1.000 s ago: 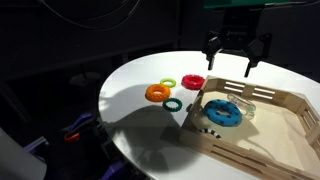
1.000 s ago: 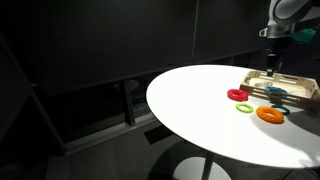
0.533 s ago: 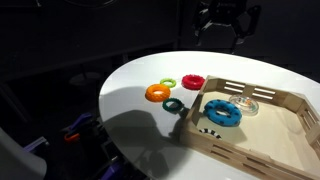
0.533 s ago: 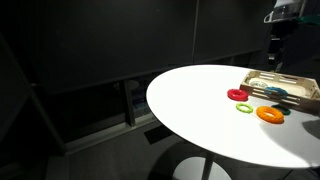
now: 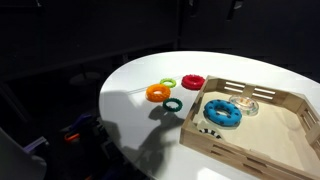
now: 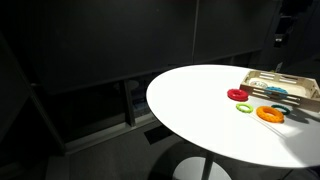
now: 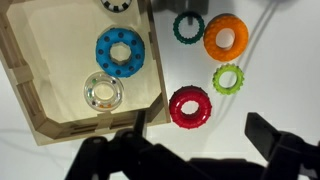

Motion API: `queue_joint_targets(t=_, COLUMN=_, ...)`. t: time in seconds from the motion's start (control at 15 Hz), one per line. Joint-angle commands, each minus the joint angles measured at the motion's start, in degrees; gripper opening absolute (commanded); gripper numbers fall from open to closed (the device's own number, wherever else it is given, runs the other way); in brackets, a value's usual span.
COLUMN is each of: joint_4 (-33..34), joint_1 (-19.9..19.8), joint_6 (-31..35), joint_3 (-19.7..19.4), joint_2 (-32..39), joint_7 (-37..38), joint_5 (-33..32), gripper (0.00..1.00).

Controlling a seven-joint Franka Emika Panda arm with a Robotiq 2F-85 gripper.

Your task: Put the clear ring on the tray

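Position: clear ring (image 7: 101,93) flat inside tray (image 7: 55,45), next to blue ring (image 7: 121,51), close beside tray wall. Empty gripper (image 7: 178,142) spread wide. Placement looks done.

Risk: low arm pass could clip tray wall and jolt ring out toward red ring (image 7: 190,107).

Wrist view shows ring plainly. In an exterior view clear ring (image 5: 245,104) is only faint glint.

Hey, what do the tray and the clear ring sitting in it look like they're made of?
The tray looks like pale, unfinished wood, possibly plywood: it is matte and light tan, with thin flat walls. The clear ring looks like glossy transparent plastic: the tray floor shows through it, and whitish glints sit on its surface.
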Motion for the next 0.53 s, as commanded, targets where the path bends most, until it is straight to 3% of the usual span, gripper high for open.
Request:
queue_joint_targets(t=0.0, joint_4=-1.0, joint_1=0.9, joint_6=-0.9, joint_3=-0.2, joint_2=-4.5, joint_7=0.6, joint_5=-0.5, gripper=1.0)
queue_joint_targets(t=0.47, joint_4=-0.4, joint_1=1.8, joint_6=-0.2, joint_3=-0.6, joint_2=-5.2, joint_7=0.1, joint_5=-0.2, gripper=1.0)
